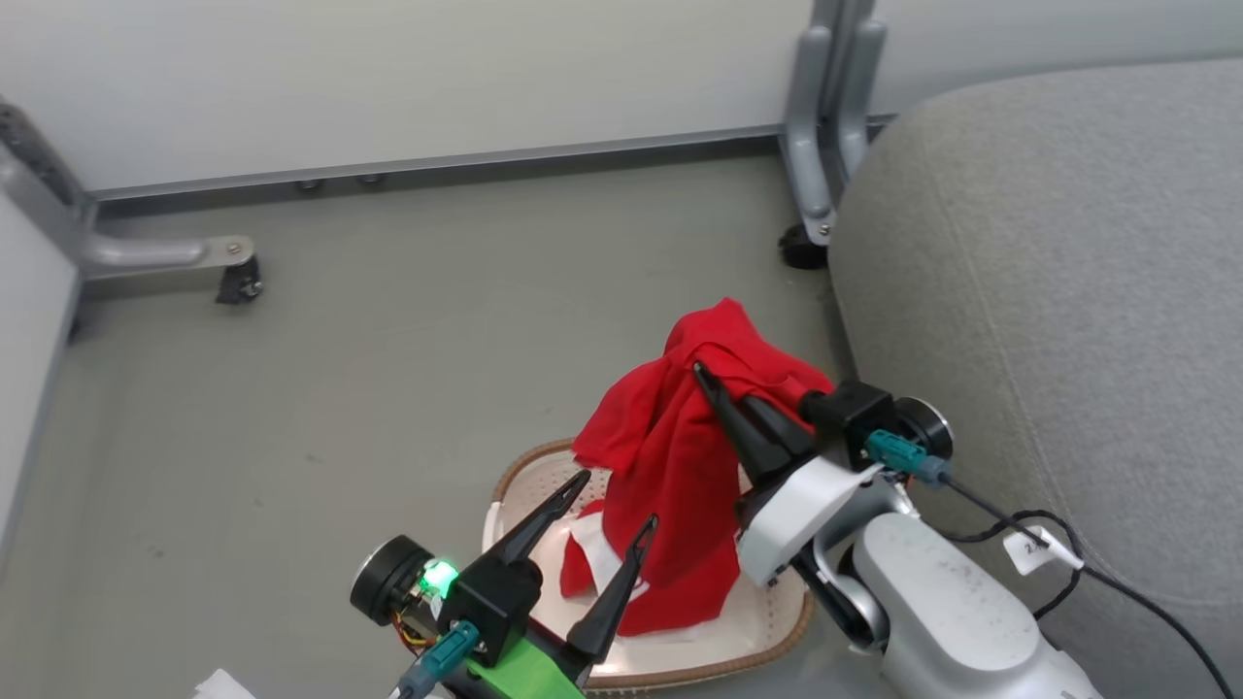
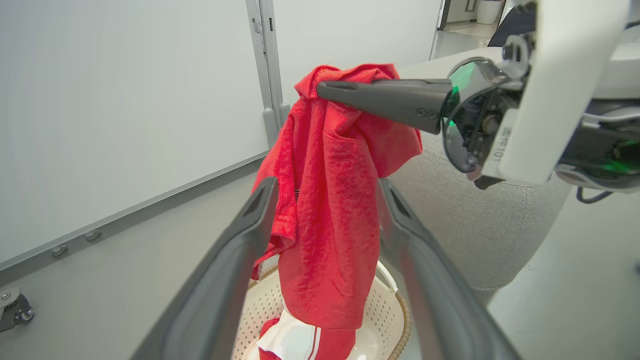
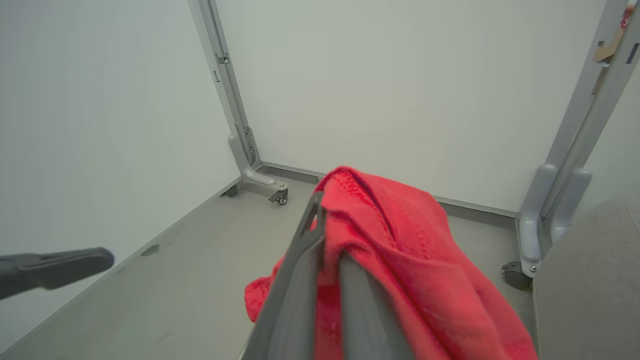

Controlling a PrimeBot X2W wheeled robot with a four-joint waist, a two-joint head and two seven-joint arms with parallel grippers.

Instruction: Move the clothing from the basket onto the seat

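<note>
My right gripper (image 1: 701,375) is shut on a red garment of the clothing (image 1: 670,437). It holds the garment lifted, so the fabric hangs down into the cream basket (image 1: 699,665) on the floor. In the right wrist view the red cloth (image 3: 400,235) drapes over the closed fingertips (image 3: 316,210). Another red-and-white piece (image 2: 295,340) lies in the basket bottom. My left gripper (image 1: 618,499) is open just in front of the hanging garment, its fingers (image 2: 252,225) either side of the cloth without touching it. The grey seat (image 1: 1068,291) stands to the right of the basket.
White partition panels on grey wheeled frames close off the back and left. One caster (image 1: 239,283) sits at the far left and a post foot (image 1: 804,249) stands beside the seat's corner. A black cable (image 1: 1029,529) trails from my right wrist over the seat edge.
</note>
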